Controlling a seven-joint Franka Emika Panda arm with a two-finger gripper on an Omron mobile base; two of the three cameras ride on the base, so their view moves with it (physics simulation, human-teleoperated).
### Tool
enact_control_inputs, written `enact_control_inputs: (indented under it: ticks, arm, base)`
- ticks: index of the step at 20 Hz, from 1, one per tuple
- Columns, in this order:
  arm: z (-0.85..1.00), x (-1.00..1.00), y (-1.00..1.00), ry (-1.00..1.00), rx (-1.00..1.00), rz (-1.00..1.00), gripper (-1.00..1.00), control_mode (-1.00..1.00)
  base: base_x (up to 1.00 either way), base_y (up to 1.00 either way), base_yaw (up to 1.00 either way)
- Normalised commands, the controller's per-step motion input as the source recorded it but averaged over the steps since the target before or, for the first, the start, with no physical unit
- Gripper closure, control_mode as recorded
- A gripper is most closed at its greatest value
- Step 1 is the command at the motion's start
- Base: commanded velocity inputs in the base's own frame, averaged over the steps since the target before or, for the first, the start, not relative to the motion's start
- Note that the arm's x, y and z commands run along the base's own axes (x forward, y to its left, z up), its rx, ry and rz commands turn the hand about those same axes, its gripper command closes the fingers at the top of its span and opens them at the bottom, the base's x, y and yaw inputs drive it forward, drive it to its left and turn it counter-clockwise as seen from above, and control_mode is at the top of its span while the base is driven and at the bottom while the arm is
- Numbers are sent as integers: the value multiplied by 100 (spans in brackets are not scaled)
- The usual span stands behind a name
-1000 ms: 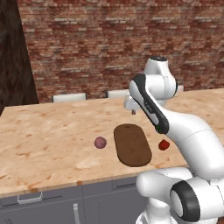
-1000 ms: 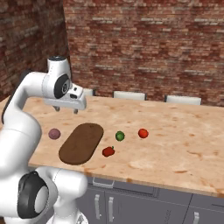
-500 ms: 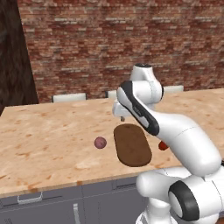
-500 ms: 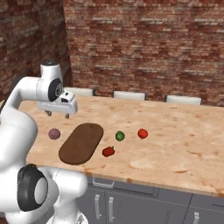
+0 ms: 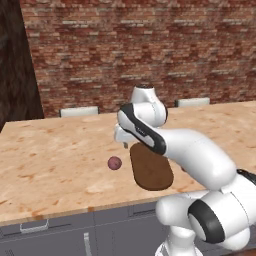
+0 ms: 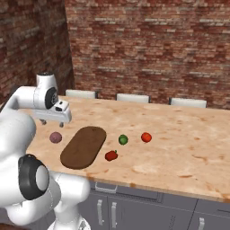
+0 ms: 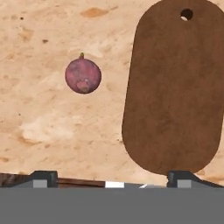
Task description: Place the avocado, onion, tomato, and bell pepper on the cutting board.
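Your fingers (image 6: 52,123) have swung off the cutting board (image 6: 83,146) toward the onion (image 6: 55,137), which now lies just ahead of them.

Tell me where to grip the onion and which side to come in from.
Grip the onion across its round middle, coming straight down from above. It sits alone on the counter, apart from the cutting board, so both sides look free for the fingers. Its small stem tip points sideways along the counter; closing across the other axis probably seats it better. The gripper hovers nearby, open.
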Motion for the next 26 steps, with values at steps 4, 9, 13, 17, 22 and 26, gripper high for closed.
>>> enact_control_inputs:
  ticks: [4,9,13,17,22,26]
  arm:
    - [-42,16,33,3,-1,4,-100,-100]
    - [-22,8,9,-3,-1,3,-100,-100]
    - [-14,19,16,-3,0,5,-100,-100]
    - [-17,25,27,0,0,4,-100,-100]
    - [-23,27,15,2,-1,3,-100,-100]
    - [-29,23,6,3,-2,2,-100,-100]
  base:
    - [0,0,0]
    - [0,0,0]
    - [0,0,0]
    - [0,0,0]
    - [0,0,0]
    - [0,0,0]
